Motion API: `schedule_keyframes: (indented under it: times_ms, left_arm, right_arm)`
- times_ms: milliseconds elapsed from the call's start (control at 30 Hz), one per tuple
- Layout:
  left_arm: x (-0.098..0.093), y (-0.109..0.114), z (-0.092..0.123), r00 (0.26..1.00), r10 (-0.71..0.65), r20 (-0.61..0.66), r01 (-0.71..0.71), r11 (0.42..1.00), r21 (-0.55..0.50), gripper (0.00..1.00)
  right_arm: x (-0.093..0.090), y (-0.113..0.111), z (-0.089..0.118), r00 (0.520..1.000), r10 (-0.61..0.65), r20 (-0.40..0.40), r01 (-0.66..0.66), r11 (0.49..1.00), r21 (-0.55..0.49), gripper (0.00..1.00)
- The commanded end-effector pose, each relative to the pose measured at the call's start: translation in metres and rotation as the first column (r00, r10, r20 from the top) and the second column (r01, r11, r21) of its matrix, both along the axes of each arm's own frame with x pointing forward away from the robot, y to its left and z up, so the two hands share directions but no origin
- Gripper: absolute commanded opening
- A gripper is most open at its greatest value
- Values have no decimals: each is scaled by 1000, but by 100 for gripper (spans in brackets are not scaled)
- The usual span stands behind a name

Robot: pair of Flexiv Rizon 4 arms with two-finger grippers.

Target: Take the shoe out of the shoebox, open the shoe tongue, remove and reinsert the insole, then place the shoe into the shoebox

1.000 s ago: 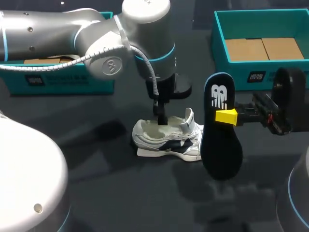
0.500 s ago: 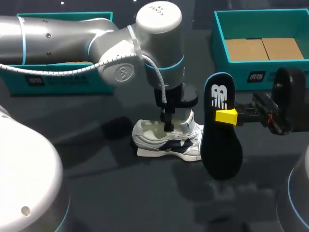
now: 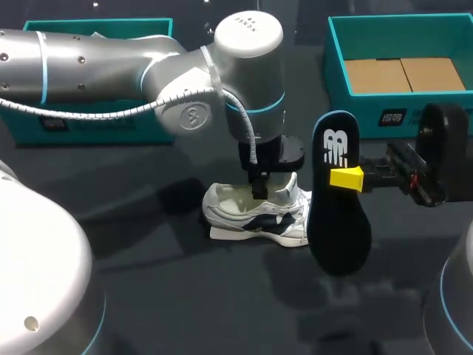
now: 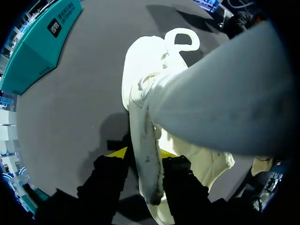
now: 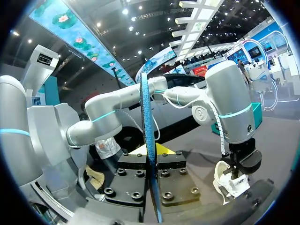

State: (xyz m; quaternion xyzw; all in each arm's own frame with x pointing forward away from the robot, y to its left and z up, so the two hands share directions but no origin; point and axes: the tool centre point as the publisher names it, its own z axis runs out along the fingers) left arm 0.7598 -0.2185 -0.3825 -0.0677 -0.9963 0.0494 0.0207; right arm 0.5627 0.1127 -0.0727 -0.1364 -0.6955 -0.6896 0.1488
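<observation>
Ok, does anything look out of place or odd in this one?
Nothing stands out. The dark insole is out of the shoe, as the task calls for, and the right gripper holds it upright above the table. The left gripper pinches the shoe's opening rim. The shoe rests on the table.

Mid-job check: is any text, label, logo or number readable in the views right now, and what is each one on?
insole: white logo mark only, no legible words.
right shoebox: label on front wall, too small to read.
left shoebox: front label, blurred, unreadable.
left arm's joint cap: tiny print, unreadable.
No quotable text or numbers.
</observation>
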Motion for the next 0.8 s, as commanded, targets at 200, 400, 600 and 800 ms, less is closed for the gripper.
schedule_keyframes:
  times_ms: [200,400,600,800]
  left_arm:
    - [-2,3,4,999,-38,-34,37,999,-20,0]
    - [-2,5,15,994,-91,-59,90,996,-24,0]
    - [1,6,35,983,-168,-70,166,986,-34,0]
    - [1,6,53,957,-289,-38,286,956,-71,0]
  right_arm:
    - [-8,-1,2,1000,-14,1,14,1000,-3,0]
    - [-8,-1,2,1000,-14,1,14,1000,-3,0]
    - [-8,-1,2,1000,-14,1,14,1000,-3,0]
    - [-8,-1,2,1000,-14,1,14,1000,-3,0]
